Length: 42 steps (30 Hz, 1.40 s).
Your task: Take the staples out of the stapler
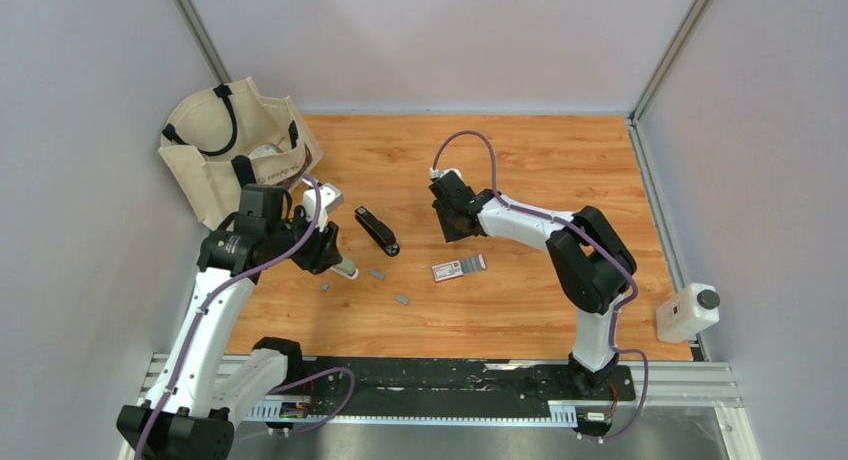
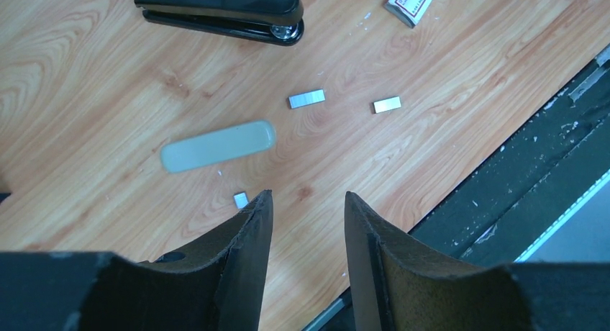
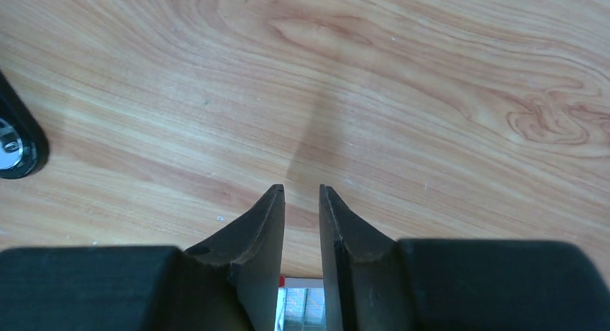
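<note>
— What could be spoiled from here?
— The left gripper (image 2: 309, 198) is held partly open and empty above the table (image 2: 86, 93). The staples (image 2: 307, 98) are scattered as three short strips near the front edge. One lies just beside a finger and could be swept off or bent if the gripper is lowered carelessly.
— And the stapler (image 1: 377, 230)?
— It is laid in the middle, seemingly closed, apart from both arms. The right gripper (image 3: 302, 194) is opened only narrowly, and nothing is held.
— What is hidden?
— Whether any staples are inside cannot be told. The stapler is cut off in both wrist views.
</note>
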Tool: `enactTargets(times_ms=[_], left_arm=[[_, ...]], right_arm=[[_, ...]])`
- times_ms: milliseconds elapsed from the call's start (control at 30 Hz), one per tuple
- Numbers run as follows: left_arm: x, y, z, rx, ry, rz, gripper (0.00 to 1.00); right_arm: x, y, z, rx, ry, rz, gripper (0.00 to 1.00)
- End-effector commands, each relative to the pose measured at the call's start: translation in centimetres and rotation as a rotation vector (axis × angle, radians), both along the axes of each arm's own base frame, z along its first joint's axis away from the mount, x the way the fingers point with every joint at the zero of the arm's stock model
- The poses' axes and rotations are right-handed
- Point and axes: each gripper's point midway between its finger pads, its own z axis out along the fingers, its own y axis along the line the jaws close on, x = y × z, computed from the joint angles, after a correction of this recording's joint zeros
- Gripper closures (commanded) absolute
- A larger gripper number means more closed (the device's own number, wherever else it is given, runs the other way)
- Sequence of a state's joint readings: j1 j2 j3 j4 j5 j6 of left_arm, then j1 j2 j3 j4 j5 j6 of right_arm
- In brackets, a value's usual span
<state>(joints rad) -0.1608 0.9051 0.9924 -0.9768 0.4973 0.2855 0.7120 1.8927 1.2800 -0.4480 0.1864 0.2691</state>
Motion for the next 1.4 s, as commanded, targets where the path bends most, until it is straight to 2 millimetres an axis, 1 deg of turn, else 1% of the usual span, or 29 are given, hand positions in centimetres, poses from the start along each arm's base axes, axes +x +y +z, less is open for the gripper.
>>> enactTargets(times_ms=[0,33,67,167,267,367,633,700,733,833,867,933,967,1167,1300,1333,1367], left_arm=[[0.1,-0.1,1.5,-0.006,-0.046,-0.028,0.5],[0.1,-0.2,1.5,-0.007,-0.045,-0.029,0.5],[0.1,-0.2,1.6,-0.01,-0.048,-0.031,0.5],[0.0,-0.3,1.7,-0.017,-0.058,-0.039,0.5],[-0.2,-0.3,1.7,-0.016,-0.058,-0.042,0.49],[-0.5,-0.2,1.5,-0.009,-0.065,-0.052,0.49],[-1.2,-0.3,1.3,-0.014,-0.075,-0.074,0.47],[-1.3,-0.3,1.2,-0.012,-0.075,-0.076,0.47],[-1.3,-0.3,1.3,-0.012,-0.077,-0.076,0.47],[-1.4,-0.4,1.1,-0.016,-0.073,-0.079,0.46],[-1.5,-0.3,1.1,-0.015,-0.075,-0.078,0.45],[-1.6,-0.3,1.0,-0.014,-0.072,-0.078,0.45],[-1.6,-0.4,1.0,-0.017,-0.073,-0.08,0.45],[-1.9,-0.3,1.0,-0.015,-0.078,-0.085,0.44],[-1.9,-0.2,0.9,-0.011,-0.08,-0.086,0.44],[-1.9,-0.2,0.9,-0.01,-0.079,-0.087,0.44],[-2.0,-0.2,0.9,-0.007,-0.081,-0.088,0.44]], right_arm=[[0.9,-0.6,0.5,-0.02,-0.025,-0.087,0.67],[0.7,-0.9,0.3,-0.023,-0.02,-0.114,0.64],[0.4,-1.2,0.0,-0.029,-0.005,-0.125,0.63],[-0.6,-1.7,-0.9,-0.034,0.025,-0.153,0.62],[-1.2,-2.3,-1.1,-0.041,0.037,-0.166,0.62],[-1.7,-2.6,-0.9,-0.035,0.039,-0.18,0.62],[-3.4,-3.7,-1.6,-0.042,0.078,-0.21,0.61],[-3.6,-3.8,-1.1,-0.031,0.072,-0.219,0.61],[-4.1,-4.1,-1.4,-0.036,0.082,-0.221,0.61],[-4.6,-4.3,-0.8,-0.019,0.071,-0.238,0.59],[-5.1,-4.5,-1.0,-0.025,0.076,-0.238,0.58],[-5.3,-4.7,-0.6,-0.018,0.066,-0.249,0.58],[-5.7,-4.8,-0.9,-0.021,0.07,-0.248,0.57],[-6.3,-4.9,-0.7,-0.013,0.059,-0.262,0.56],[-5.6,-4.5,-0.8,-0.017,0.052,-0.259,0.55],[-5.0,-4.1,-0.4,-0.012,0.039,-0.259,0.54],[-4.9,-4.0,-0.7,-0.024,0.045,-0.257,0.55]])
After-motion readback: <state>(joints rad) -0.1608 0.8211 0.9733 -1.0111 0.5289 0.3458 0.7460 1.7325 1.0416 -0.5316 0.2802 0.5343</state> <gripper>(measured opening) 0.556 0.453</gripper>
